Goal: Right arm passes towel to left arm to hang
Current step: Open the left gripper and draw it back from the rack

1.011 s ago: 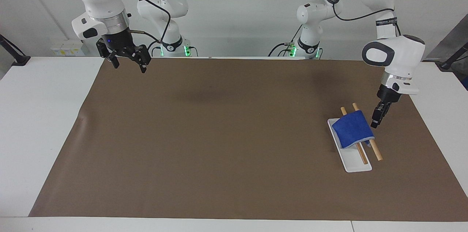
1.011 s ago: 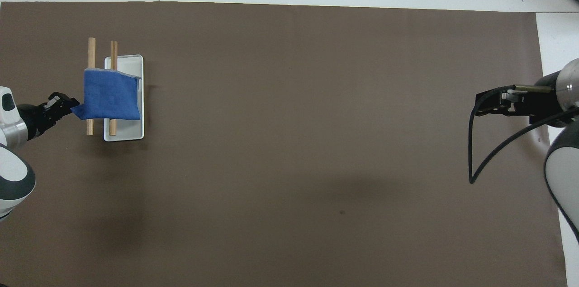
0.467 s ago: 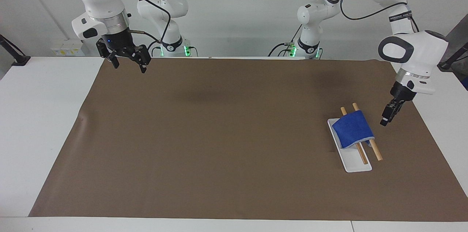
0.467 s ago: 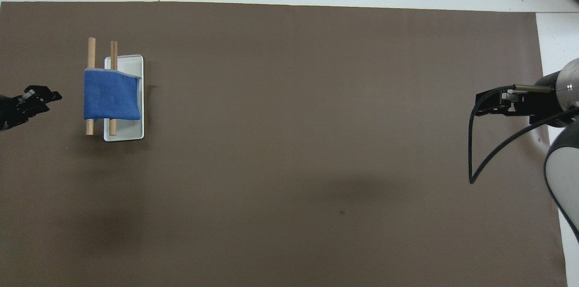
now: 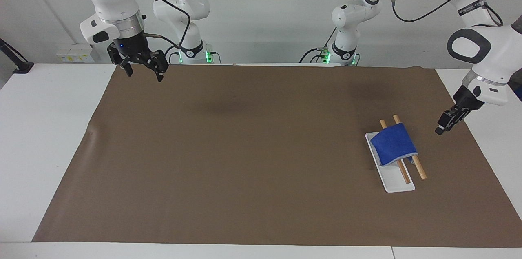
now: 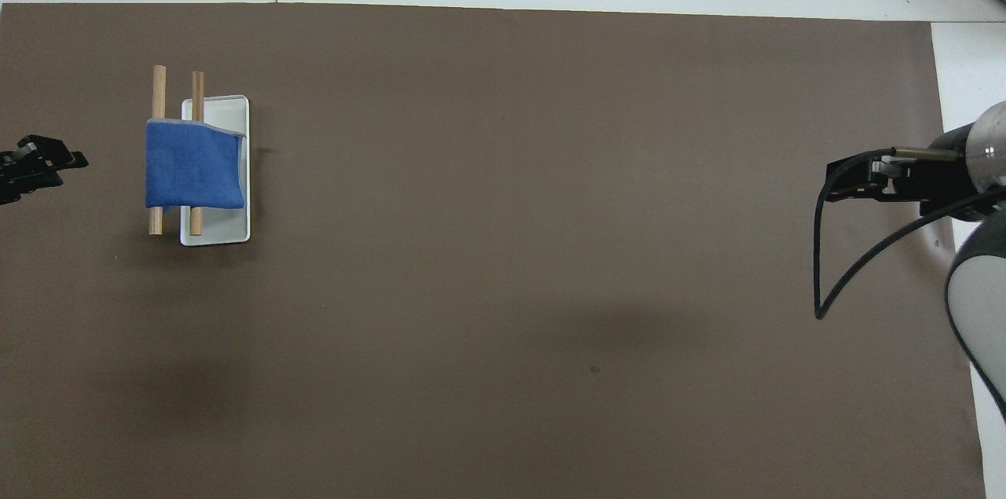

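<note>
1. The towel (image 5: 394, 143) is draped over the two wooden rods (image 5: 418, 169) of the rack (image 5: 393, 181); hanging appears done.
2. The left gripper (image 5: 442, 126) is at the towel's two o'clock in the facing view, holding nothing; jaw state cannot be told.
3. The right gripper (image 5: 143, 70) waits, jaws apart, empty.

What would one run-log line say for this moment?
towel: draped over rack | left gripper: beside towel, empty | right gripper: open, waiting

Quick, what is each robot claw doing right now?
Left gripper: holds nothing, over the mat beside the towel; open or shut cannot be told.
Right gripper: open, empty.
</note>
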Motion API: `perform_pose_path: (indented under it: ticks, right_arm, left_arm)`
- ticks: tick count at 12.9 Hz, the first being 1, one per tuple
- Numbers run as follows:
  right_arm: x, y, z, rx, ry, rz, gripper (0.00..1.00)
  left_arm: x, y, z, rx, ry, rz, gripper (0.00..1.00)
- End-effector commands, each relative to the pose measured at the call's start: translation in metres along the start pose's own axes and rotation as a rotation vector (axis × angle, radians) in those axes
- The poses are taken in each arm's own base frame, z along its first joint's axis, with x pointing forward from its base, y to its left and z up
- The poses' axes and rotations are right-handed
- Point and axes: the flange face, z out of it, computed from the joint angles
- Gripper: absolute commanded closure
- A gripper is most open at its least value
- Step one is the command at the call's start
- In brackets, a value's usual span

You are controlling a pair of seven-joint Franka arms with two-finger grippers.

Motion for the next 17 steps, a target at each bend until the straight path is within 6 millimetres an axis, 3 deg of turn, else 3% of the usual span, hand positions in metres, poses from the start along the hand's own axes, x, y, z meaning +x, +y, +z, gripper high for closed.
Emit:
perform_pose_path:
  ticks: [1,2,4,7,9,11,17]
  right_arm:
    - [-0.002,0.004,0.000,0.000,-0.008,-0.019,0.00]
    - [-0.001,0.004,0.000,0.000,-0.007,-0.019,0.00]
    - [-0.001,0.004,0.001,-0.001,-0.010,-0.019,0.00]
    - [-0.001,0.004,0.001,-0.001,-0.010,-0.019,0.00]
    - [-0.001,0.004,0.001,-0.001,-0.010,-0.019,0.00]
    - [-0.001,0.004,0.001,-0.001,-0.010,-0.019,0.00]
    - [-0.001,0.003,0.001,-0.001,-0.010,-0.021,0.00]
  left_arm:
    - [0.011,0.011,-0.020,0.043,-0.058,0.050,0.50]
    - [0.013,0.016,-0.033,0.067,-0.076,0.058,0.50]
    - [0.009,0.048,-0.052,0.131,-0.113,0.083,0.49]
    - [-0.007,0.098,-0.055,0.175,-0.150,0.108,0.49]
    - [-0.015,0.123,-0.068,0.203,-0.181,0.145,0.50]
    - [-0.023,0.139,-0.076,0.211,-0.210,0.171,0.51]
    - [-0.031,0.155,-0.098,0.299,-0.228,0.277,0.52]
